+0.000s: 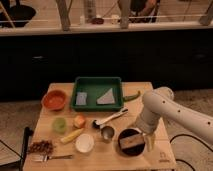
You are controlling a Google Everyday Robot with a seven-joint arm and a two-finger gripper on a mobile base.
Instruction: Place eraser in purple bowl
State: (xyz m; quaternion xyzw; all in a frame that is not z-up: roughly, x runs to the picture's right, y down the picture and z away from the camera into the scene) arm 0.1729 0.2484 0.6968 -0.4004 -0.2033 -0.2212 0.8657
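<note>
Wooden desk (156, 156) w/ a white arm (167, 106) reaching in from the right. Green tray (97, 80) at the back. Purple bowl (121, 135) sits near the front-right corner. Tool (149, 141) hangs just beside the bowl's right rim, pointing down; can't tell its state or whether it grips anything. Eraser (130, 143) lies inside the bowl, prob. on the bottom.

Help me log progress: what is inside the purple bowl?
The eraser lies inside the purple bowl; the floor beneath it is covered. The tool hangs at the bowl's right rim.
</note>
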